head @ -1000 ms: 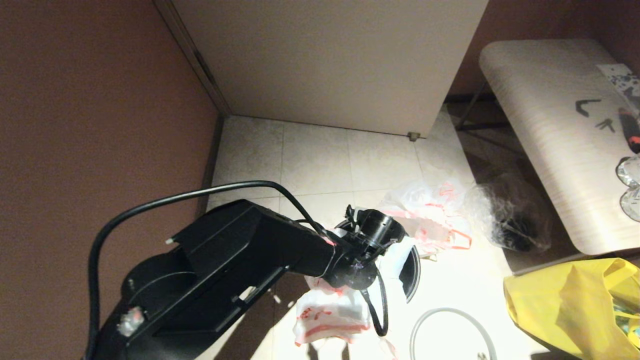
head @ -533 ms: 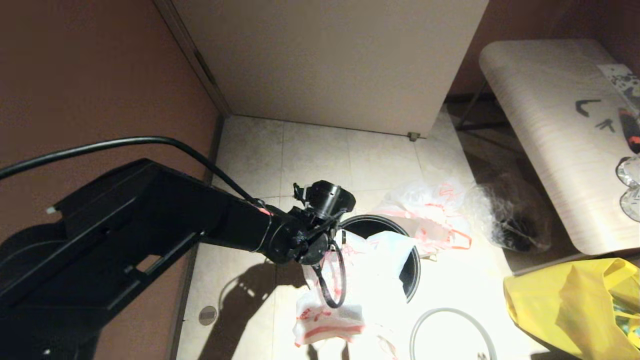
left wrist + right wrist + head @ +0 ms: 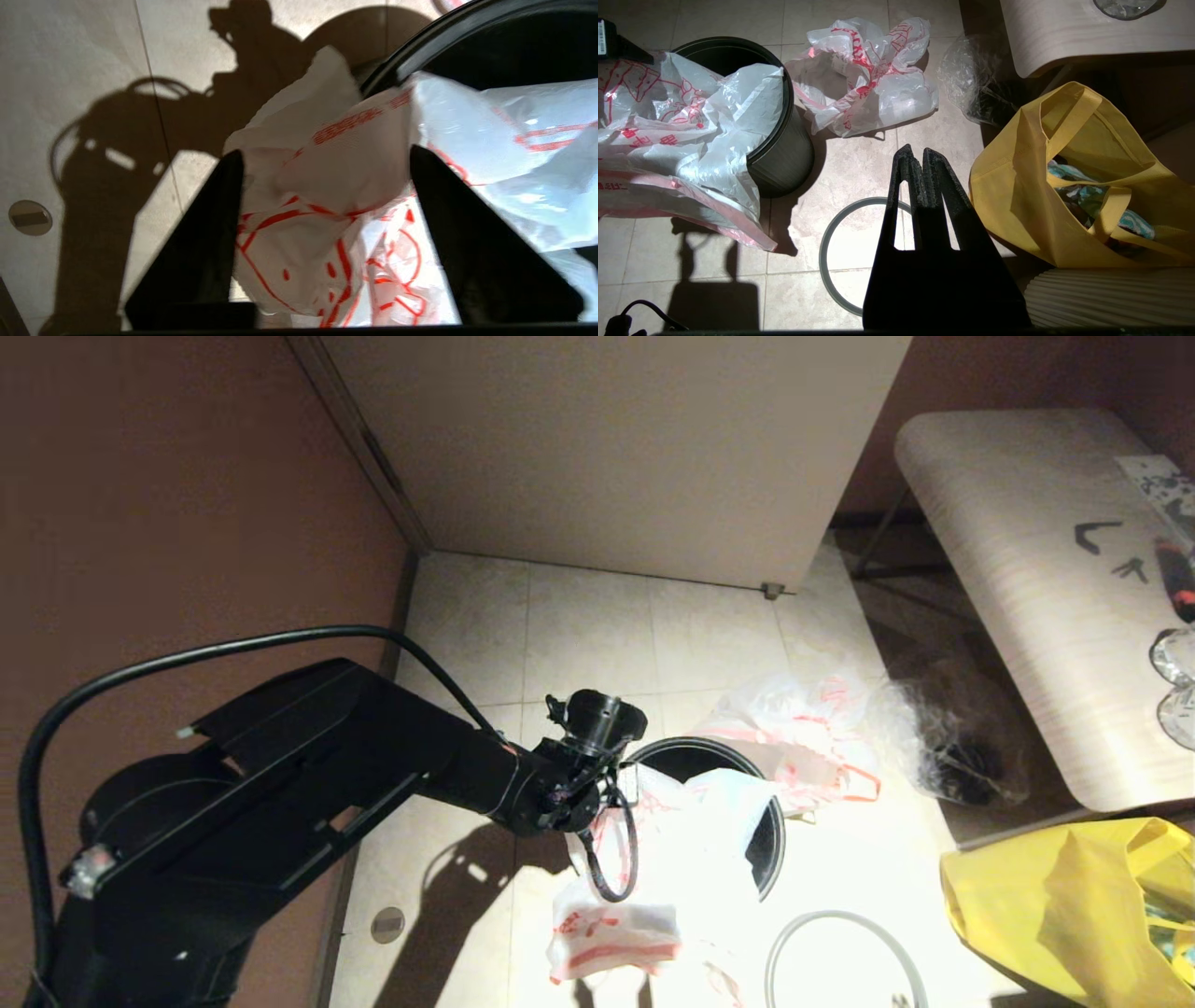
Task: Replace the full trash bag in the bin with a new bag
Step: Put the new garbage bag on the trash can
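The black bin (image 3: pixel 693 748) stands on the tiled floor. The limp new bag (image 3: pixel 695 845) lies across its near-left rim and hangs down outside. My left gripper (image 3: pixel 327 154) is at that rim (image 3: pixel 420 46), open, its fingers on either side of a bunched fold of the new bag (image 3: pixel 322 186). The full trash bag (image 3: pixel 794 737) lies on the floor just behind and right of the bin (image 3: pixel 784 154). My right gripper (image 3: pixel 917 151) is shut and empty, hanging over the floor to the bin's right; it is out of the head view.
A loose grey rim ring (image 3: pixel 840 914) lies on the floor near right of the bin. A big yellow bag (image 3: pixel 1074 905) sits at the right, clear crinkly wrap (image 3: pixel 952 747) under a pale table (image 3: pixel 1027 616). A brown wall runs along the left.
My left arm has swung from over the bin's mouth to its left rim. The new bag still lies across the bin's opening. The right arm has not moved.
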